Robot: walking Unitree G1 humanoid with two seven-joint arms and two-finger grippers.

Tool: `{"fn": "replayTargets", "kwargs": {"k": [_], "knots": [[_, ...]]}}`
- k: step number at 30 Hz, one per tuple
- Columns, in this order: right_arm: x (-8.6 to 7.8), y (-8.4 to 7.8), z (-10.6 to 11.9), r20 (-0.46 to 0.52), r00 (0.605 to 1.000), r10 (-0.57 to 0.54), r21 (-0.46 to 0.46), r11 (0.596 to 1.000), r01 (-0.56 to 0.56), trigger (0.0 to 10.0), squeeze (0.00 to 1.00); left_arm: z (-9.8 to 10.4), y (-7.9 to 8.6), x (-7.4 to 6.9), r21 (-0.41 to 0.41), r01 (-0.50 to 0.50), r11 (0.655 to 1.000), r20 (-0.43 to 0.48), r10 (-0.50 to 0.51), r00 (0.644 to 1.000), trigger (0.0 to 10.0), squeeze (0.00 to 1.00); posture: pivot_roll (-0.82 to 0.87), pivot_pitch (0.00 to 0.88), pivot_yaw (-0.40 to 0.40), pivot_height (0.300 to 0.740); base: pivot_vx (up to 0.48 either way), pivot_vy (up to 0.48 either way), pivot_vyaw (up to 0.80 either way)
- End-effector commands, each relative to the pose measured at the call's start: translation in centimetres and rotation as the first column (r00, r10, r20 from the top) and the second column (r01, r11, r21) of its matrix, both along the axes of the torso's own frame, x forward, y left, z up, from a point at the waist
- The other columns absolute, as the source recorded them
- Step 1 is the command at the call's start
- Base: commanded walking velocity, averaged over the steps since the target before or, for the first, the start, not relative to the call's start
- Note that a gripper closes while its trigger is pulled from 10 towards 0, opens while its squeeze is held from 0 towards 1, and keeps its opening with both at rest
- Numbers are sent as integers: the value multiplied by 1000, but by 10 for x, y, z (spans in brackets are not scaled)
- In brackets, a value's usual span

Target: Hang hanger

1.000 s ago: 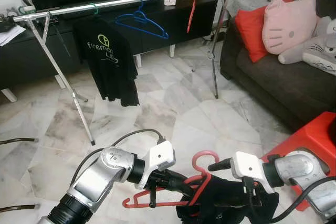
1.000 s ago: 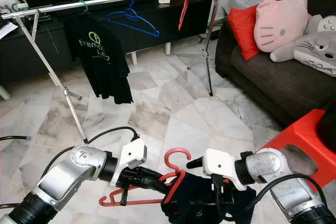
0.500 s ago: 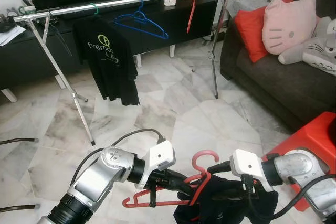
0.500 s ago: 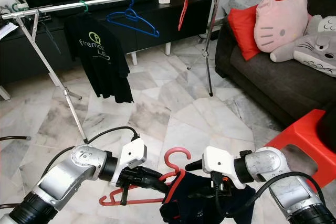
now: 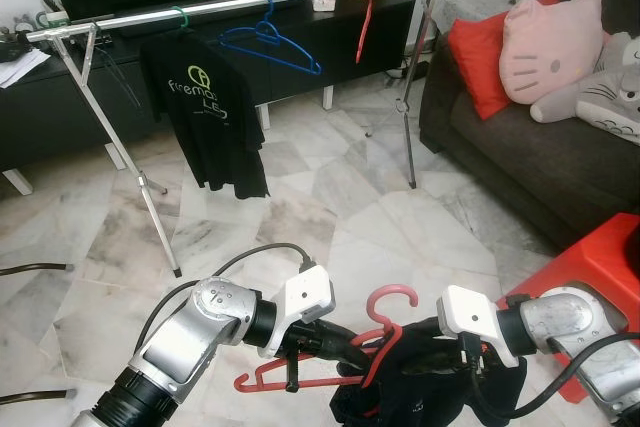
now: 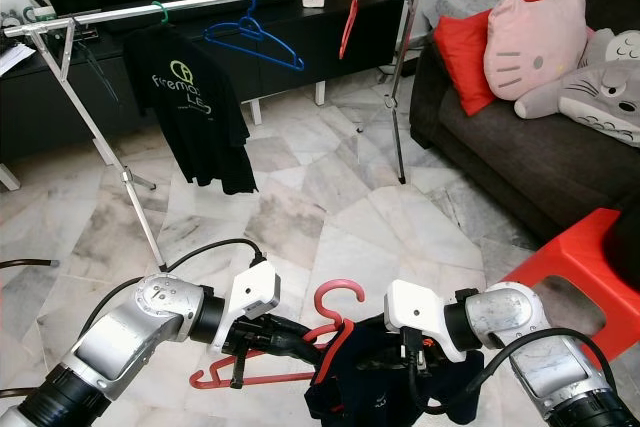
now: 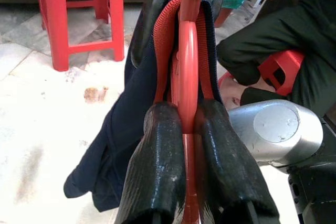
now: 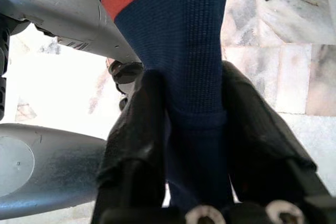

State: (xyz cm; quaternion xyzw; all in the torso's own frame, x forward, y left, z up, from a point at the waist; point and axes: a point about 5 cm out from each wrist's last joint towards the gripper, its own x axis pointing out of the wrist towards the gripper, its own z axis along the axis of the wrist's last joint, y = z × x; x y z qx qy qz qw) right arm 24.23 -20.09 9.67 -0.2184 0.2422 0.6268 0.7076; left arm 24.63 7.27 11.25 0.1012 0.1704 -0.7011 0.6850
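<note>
while the clothes rail (image 5: 240,2) stands well ahead across the marble floor (image 5: 330,197), both grippers work low in front of the robot. the left gripper (image 7: 181,145) has its two black fingers (image 7: 157,166) pressed tight on the red hanger (image 5: 370,342) — the wrist view shows the red bar pinched between them, with the hook curling up free above. a dark navy garment with a red stripe (image 8: 178,40) hangs on that hanger. the right gripper (image 8: 191,145) is open around a fold of this cloth, its fingers still apart with the knit between them. on the rail hang a black t-shirt (image 5: 210,112), a blue hanger (image 5: 270,42) and another red hanger (image 5: 366,17). a dark sofa (image 5: 540,147) with a pink cushion (image 5: 550,42) sits to the right, and a red stool (image 5: 600,257) stands near the right arm.
</note>
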Motion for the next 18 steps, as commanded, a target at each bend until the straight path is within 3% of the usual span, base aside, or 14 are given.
{"fn": "replayTargets", "kwargs": {"k": [1, 18], "knots": [[2, 2, 2, 8, 1000, 3, 7, 1000, -3, 0, 0, 11, -8, 1, -40, 45, 998, 43, -44, 998, 10000, 0, -171, 44, -12, 740, 0, 0, 0], [3, 3, 3, 8, 1000, 13, 9, 1000, -13, 0, 0, 15, -10, 5, -61, 52, 997, 55, -49, 997, 10000, 0, -172, 26, -14, 740, 0, 0, 0]]}}
